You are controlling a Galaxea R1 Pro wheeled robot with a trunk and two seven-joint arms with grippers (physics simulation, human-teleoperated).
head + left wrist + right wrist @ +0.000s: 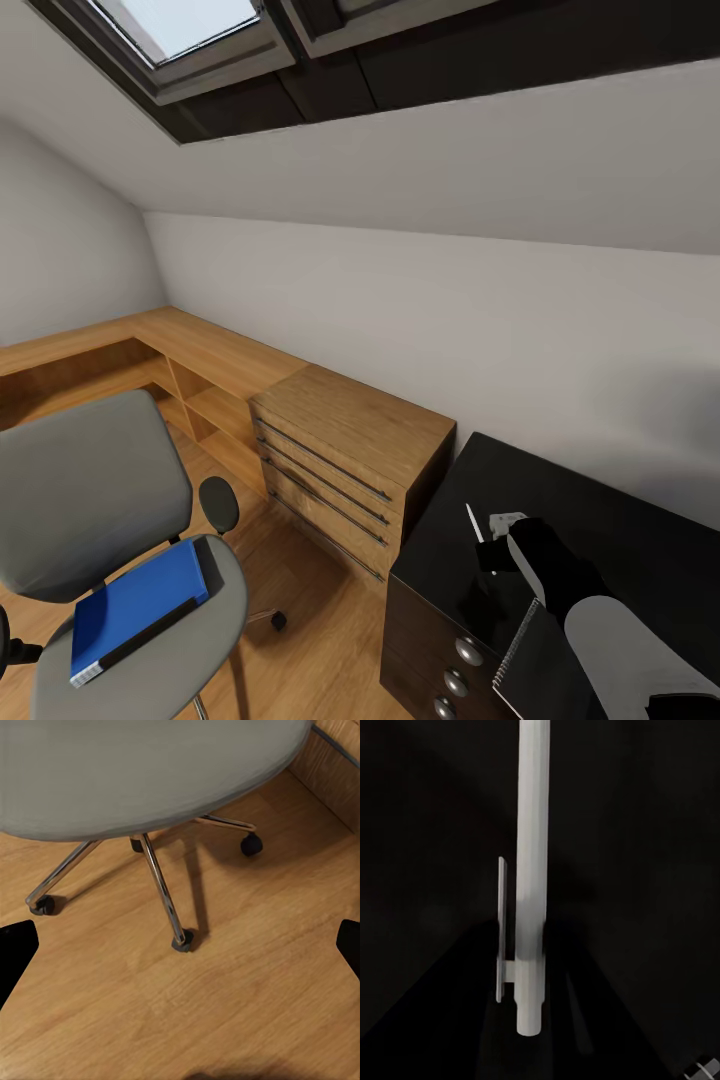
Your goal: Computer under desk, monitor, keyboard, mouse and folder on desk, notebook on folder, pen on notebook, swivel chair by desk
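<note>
Right hand [487,545] clenched on the white pen [473,522] over the black desk [620,520], left hand's fingers [15,952] spread apart.

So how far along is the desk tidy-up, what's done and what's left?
Little looks finished. The folder lies on the swivel chair seat, not on the desk. In hand: the right gripper is over the desk at the white pen; a spiral notebook lies beside it. Left: folder to desk, notebook and pen stacked on it, chair moved in.

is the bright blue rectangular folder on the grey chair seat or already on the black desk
On the chair. The bright blue folder lies flat on the grey swivel chair seat, apart from the black desk.
</note>
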